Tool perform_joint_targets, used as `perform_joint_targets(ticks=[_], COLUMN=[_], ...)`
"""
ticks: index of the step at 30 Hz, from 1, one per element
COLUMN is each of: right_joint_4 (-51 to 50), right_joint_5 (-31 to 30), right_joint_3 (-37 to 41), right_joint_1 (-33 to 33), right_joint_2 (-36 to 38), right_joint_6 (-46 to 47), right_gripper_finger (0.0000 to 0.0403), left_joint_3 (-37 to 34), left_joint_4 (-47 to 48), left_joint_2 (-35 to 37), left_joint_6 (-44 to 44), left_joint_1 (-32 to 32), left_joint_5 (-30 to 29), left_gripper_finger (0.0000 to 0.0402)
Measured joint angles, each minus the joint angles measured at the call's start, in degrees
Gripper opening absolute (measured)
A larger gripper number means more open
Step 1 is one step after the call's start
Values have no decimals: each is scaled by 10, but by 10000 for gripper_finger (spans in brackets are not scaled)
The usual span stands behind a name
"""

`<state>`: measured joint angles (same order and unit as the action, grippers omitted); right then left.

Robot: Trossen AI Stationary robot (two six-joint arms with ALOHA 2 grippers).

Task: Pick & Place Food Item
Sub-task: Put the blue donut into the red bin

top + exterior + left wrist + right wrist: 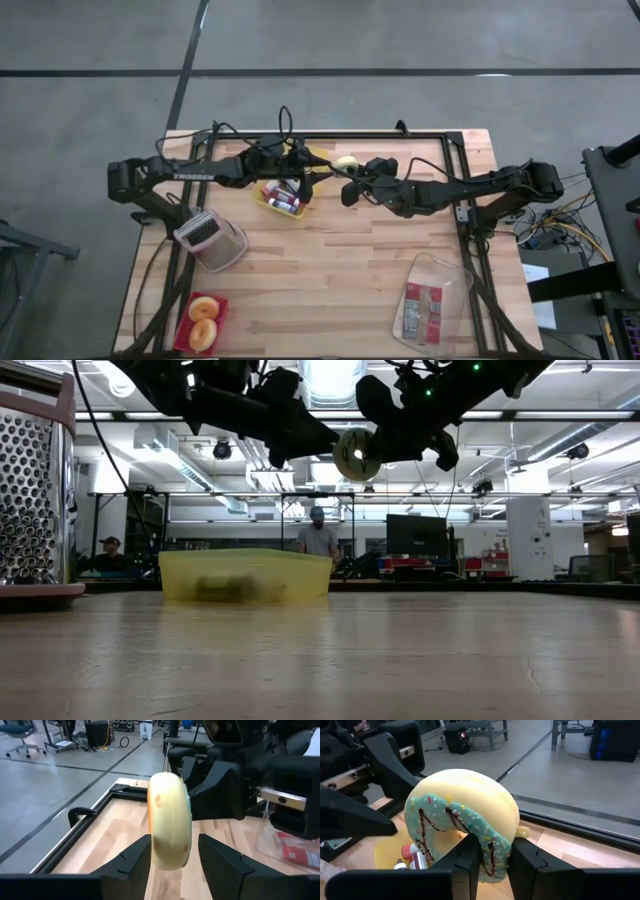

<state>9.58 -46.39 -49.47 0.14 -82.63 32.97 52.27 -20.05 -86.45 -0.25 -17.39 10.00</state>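
1. The pale yellow ring doughnut with teal icing, brown drizzle and white sprinkles [462, 827] hangs in the air between the two arms, above the far middle of the wooden table [340, 270].
2. Seen from above, the doughnut [345, 163] sits at about twelve o'clock from the table's centre, just past the yellow plastic bin [283, 199], which lies at its seven o'clock.
3. In the level view the doughnut [357, 454] floats well clear of the tabletop, up and to the two o'clock of the bin [245, 574].
4. The right gripper [495, 852] pinches the doughnut's iced rim between its two dark fingers.
5. The left gripper [174, 856] has its fingers spread on either side of the doughnut [170, 820]; whether they touch it I cannot tell.
6. In the left wrist view the doughnut stands on edge, with its plain yellow side and a thin teal line at the rim showing.
7. The bin holds small bottles with red and white caps [409, 857].
8. Elsewhere on the table: a metal box grater [211, 238], a red tray with two glazed doughnuts [203, 320], and a clear plastic container holding packets [430, 300].
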Motion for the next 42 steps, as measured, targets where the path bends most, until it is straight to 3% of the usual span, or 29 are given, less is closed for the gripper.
perform_joint_targets(ticks=[22, 42], right_joint_4=[3, 2], right_joint_5=[-1, -1], right_joint_3=[0, 0], right_joint_1=[0, 0], right_joint_2=[0, 0], right_joint_6=[0, 0], right_gripper_finger=[74, 81], left_joint_3=[5, 11], left_joint_4=[-64, -63], left_joint_2=[-35, -38], left_joint_6=[-1, -16], left_joint_1=[0, 0], left_joint_5=[0, 7], left_gripper_finger=[170, 170])
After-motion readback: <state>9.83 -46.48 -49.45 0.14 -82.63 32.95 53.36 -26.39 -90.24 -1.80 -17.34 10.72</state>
